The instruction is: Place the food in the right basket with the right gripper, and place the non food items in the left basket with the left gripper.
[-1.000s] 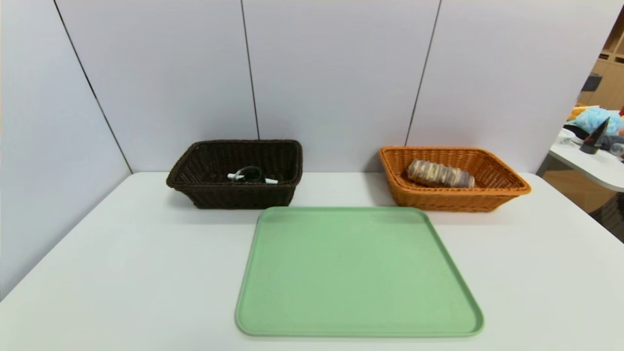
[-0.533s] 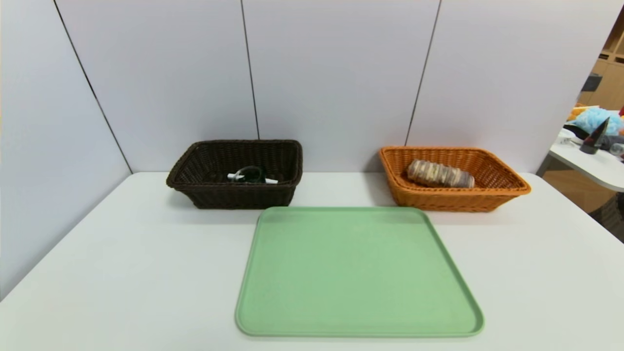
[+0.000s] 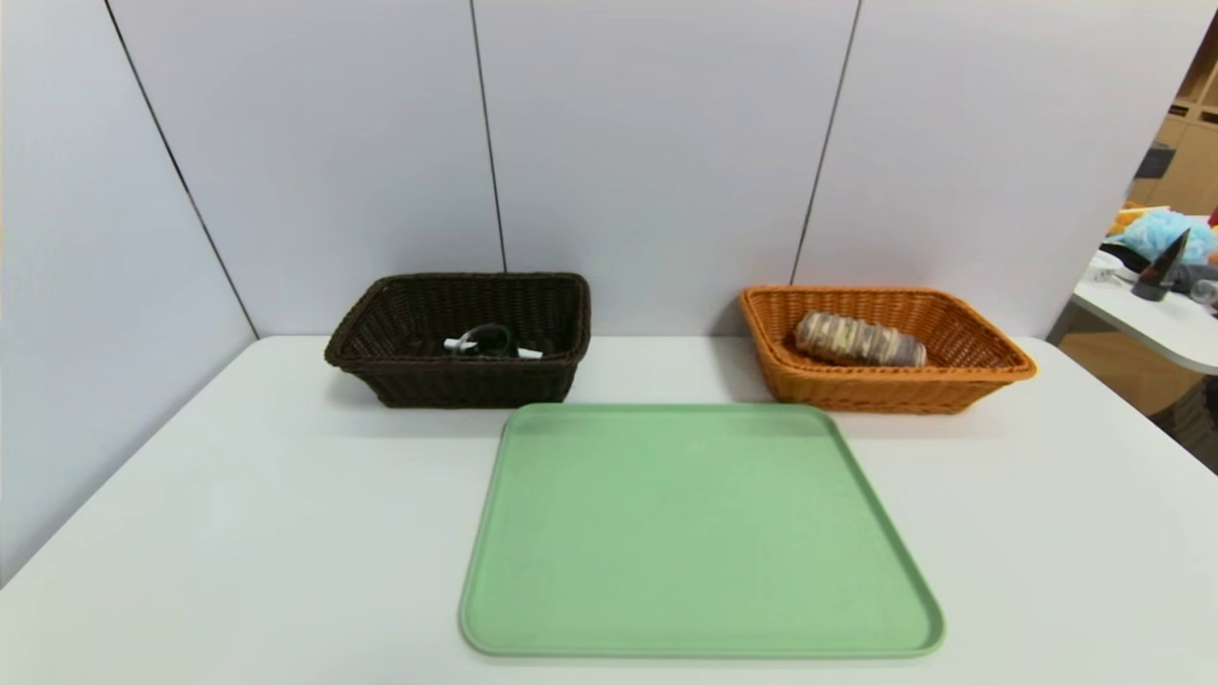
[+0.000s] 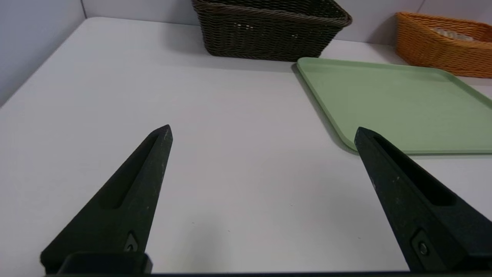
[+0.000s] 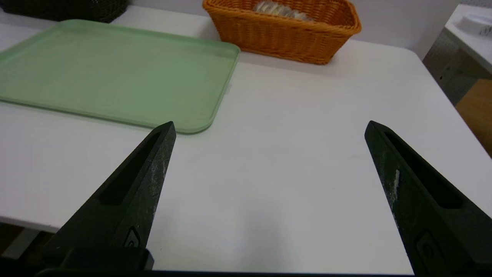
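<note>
Up at the back of the white table (image 3: 238, 533), seen from the head, the dark brown wicker basket (image 3: 381, 376) holds the slim white marker pen (image 3: 528, 354) and the small round glass jar (image 3: 490, 339), and the orange wicker basket (image 3: 971, 381) holds the striped, ridged bread roll (image 3: 859, 340). Between them and nearer, the flat green plastic tray (image 3: 699, 533) lies bare. No arm shows here.

Over to the left wrist view: the left gripper (image 4: 263, 130) hangs low over the table, its pointed fingers (image 4: 130, 200) spread wide, nothing between them, the dark basket far ahead.

On to the right wrist view: the right gripper (image 5: 270, 127) is splayed just as wide and empty over the table's near edge, the orange basket ahead.

Judging by this, the sorting looks finished; next comes only parking both arms clear.
</note>
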